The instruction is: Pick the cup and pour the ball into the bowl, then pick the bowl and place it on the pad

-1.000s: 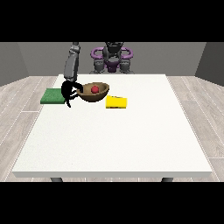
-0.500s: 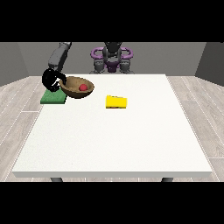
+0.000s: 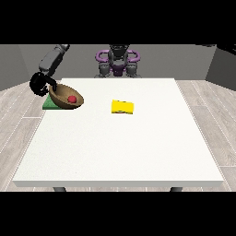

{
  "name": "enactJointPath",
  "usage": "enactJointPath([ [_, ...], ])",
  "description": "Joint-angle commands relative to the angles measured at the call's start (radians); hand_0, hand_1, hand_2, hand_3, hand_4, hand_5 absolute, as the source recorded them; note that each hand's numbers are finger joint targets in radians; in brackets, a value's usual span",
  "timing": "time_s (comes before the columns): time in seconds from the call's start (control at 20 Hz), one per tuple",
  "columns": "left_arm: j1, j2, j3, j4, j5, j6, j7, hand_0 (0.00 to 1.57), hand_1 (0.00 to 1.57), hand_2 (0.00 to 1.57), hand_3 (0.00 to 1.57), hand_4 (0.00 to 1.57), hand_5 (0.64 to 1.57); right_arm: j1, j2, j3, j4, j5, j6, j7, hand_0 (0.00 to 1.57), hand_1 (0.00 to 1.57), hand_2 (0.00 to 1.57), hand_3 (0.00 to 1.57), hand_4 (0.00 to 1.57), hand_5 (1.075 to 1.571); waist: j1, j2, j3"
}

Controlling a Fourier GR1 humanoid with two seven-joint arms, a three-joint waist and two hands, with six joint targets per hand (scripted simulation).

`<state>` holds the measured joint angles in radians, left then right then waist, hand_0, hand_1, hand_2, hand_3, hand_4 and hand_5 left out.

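Bowl (image 3: 66, 96) – red ball (image 3: 72, 99) inside – over green pad (image 3: 50, 104), yellow cup (image 3: 122, 107) toppled.

The bowl (image 3: 66, 96) covered most of the green pad (image 3: 49, 104), so you saw only its near-left corner. The hand (image 3: 40, 84) at the view's left was too small to read its fingers. The other hand was only partly in sight, at the top right edge.

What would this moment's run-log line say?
hand at view's left: holding bowl | ball: in bowl | bowl: over pad | cup: on its side
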<state>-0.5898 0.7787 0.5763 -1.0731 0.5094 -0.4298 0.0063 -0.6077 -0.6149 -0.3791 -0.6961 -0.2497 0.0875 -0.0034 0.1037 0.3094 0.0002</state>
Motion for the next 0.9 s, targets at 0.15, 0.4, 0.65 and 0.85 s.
enactJointPath([
  [0.15,0.01,0.023,0.013,-0.058,-0.006,0.042,-0.017,0.0,0.0,0.0,0.0,0.67,1.556,-0.004,-0.068,-0.048,0.116,-0.006,0.081,-0.148,1.57,1.57,1.57,0.34,1.0,1.569,-0.016,0.086,0.0021],
  [0.4,0.01,0.041,0.061,-0.161,0.057,0.051,-0.006,0.0,0.0,0.0,0.0,0.69,1.56,-0.008,-0.123,-0.081,0.209,0.011,0.097,-0.297,1.57,1.57,1.57,0.0,0.98,1.571,-0.011,0.19,0.004],
  [0.65,0.052,0.059,0.109,-0.146,0.071,0.04,-0.047,0.0,0.0,0.0,0.0,0.69,1.558,-0.017,-0.188,-0.091,0.251,0.009,0.168,-0.321,1.57,1.57,1.57,0.0,0.98,1.571,-0.043,0.229,0.0018],
  [0.85,0.12,-0.011,0.084,-0.222,0.084,0.057,-0.021,0.0,0.0,0.0,0.0,0.7,1.557,-0.029,-0.183,-0.069,0.285,0.035,0.167,-0.328,1.57,1.57,1.57,0.0,0.98,1.569,-0.025,0.159,0.0014],
])
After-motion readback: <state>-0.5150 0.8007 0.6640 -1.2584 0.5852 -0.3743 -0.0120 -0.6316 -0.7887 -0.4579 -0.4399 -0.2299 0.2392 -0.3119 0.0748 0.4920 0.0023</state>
